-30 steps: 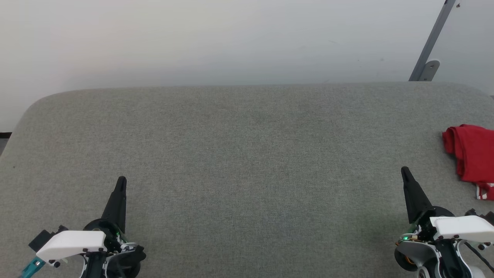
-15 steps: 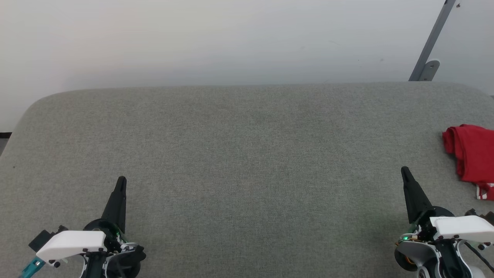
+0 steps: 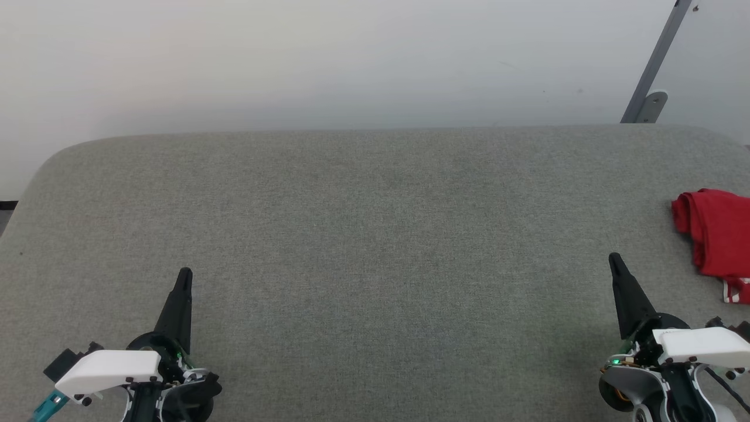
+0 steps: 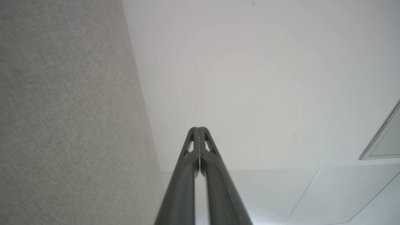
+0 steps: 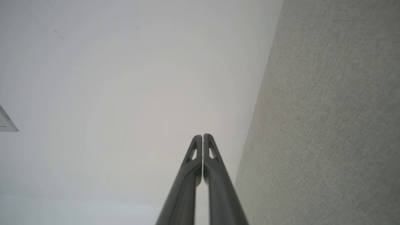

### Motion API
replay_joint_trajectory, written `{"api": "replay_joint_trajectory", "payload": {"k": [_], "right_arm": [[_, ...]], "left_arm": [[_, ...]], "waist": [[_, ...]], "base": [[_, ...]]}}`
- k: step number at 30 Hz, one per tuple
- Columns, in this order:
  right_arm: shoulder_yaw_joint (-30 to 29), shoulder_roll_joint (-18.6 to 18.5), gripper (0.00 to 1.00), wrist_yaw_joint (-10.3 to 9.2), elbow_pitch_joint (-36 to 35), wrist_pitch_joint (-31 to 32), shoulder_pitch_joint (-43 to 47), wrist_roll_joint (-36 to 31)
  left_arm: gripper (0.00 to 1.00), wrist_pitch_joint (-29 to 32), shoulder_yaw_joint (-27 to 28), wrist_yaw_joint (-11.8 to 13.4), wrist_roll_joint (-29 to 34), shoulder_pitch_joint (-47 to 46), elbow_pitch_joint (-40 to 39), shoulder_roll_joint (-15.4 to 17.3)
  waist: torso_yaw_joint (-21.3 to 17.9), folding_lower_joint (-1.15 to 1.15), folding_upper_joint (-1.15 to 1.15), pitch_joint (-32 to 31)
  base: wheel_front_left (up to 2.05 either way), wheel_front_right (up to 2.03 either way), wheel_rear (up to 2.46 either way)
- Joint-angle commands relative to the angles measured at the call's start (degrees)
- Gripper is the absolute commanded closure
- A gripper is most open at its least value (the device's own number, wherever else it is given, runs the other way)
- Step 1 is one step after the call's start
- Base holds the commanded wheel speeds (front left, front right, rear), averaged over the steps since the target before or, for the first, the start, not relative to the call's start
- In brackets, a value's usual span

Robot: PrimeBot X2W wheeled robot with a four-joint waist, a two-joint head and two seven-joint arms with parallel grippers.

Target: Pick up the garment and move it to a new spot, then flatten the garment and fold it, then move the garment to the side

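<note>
A wide grey fabric-covered bench (image 3: 375, 234) spans the scene, with a pale wall (image 3: 351, 58) behind its far edge. The garment (image 3: 718, 231), a folded red bundle with red-and-white striped trim at its near end, lies on the bench at the right, cut off by the picture's edge. The left gripper (image 3: 184, 274) at the near left and the right gripper (image 3: 614, 258) at the near right both have their fingers pressed together on nothing. The right gripper is near the garment but apart from it.
</note>
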Motion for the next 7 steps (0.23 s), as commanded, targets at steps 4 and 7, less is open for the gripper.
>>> {"api": "replay_joint_trajectory", "payload": {"k": [4,7], "right_arm": [[0.0,0.1,1.00,0.01,0.1,0.1,-0.3,0.2],[0.1,0.1,1.00,0.01,0.1,0.1,-0.3,0.2]], "left_arm": [[1.00,0.2,0.1,-0.2,0.2,-0.7,0.0,0.0],[1.00,0.2,0.1,-0.2,0.2,-0.7,0.0,-0.1]], "waist": [[0.0,0.00,0.00,0.0],[0.0,0.00,0.00,0.0]], "base": [[0.00,0.00,0.00],[0.00,0.00,0.00]]}}
